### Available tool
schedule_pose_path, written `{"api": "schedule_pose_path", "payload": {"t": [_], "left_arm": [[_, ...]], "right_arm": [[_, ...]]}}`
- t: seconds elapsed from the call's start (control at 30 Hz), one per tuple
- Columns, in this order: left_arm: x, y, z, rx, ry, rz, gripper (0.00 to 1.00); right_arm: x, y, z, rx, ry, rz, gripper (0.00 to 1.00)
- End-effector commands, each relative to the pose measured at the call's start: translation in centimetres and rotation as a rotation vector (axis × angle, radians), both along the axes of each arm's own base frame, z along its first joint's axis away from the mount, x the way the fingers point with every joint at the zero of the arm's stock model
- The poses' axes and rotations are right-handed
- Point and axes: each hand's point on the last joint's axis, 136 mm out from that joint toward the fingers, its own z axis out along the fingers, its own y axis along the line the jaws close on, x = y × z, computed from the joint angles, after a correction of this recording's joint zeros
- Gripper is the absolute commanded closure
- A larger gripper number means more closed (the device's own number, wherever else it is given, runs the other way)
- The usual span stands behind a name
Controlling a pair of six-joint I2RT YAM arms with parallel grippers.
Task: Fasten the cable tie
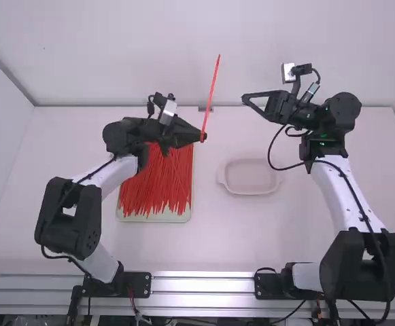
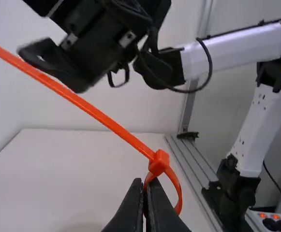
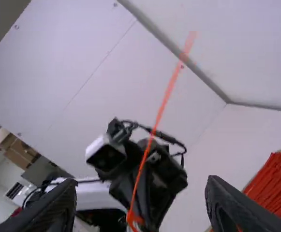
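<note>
My left gripper (image 1: 196,134) is raised over the far end of the pile and shut on a red cable tie (image 1: 211,92). In the left wrist view its fingertips (image 2: 143,200) pinch the small closed loop (image 2: 175,188) just under the tie's head (image 2: 158,162). The long tail (image 2: 72,99) runs up and away, passing in front of the right arm's gripper. My right gripper (image 1: 246,99) hangs in the air right of the tail, apart from it, open and holding nothing. In the right wrist view its fingers (image 3: 48,208) stand wide apart, facing the tie (image 3: 165,99).
A flat tray (image 1: 187,216) under the left arm carries a pile of dozens of loose red cable ties (image 1: 158,180). A white shallow bowl (image 1: 249,177) sits right of it near the table's middle. The back wall is close behind both grippers.
</note>
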Motion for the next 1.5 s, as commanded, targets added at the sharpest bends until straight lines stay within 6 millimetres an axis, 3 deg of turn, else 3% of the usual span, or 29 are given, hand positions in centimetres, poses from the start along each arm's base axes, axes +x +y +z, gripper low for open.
{"api": "schedule_pose_path", "payload": {"t": [0.0, 0.33, 0.8, 1.23, 1.27, 1.37, 1.47], "left_arm": [[0.3, -0.2, 1.9, -0.021, -0.001, 0.003, 0.98], [1.9, -0.8, 4.5, -0.008, 0.018, 0.006, 0.98], [-0.5, -3.6, 4.3, 0.007, -0.005, -0.093, 0.98], [-0.4, -2.7, 4.9, -0.005, -0.013, -0.072, 0.98], [-0.4, -2.6, 4.9, -0.006, -0.017, -0.072, 0.98], [-0.5, -2.6, 5.0, -0.008, -0.026, -0.072, 0.98], [-0.4, -2.7, 4.8, -0.001, -0.006, -0.075, 0.98]], "right_arm": [[-1.8, 1.0, 1.2, -0.021, -0.053, 0.07, 0.28], [-3.4, 4.6, 1.6, -0.001, -0.066, 0.144, 0.28], [-4.1, 6.8, 2.1, 0.031, -0.051, 0.159, 0.41], [-4.4, 6.6, 1.8, 0.018, -0.047, 0.181, 0.67], [-4.4, 6.7, 1.8, 0.019, -0.047, 0.182, 0.7], [-4.4, 6.8, 1.9, 0.021, -0.048, 0.18, 0.97], [-4.2, 6.5, 1.9, 0.022, -0.049, 0.17, 1.0]]}}
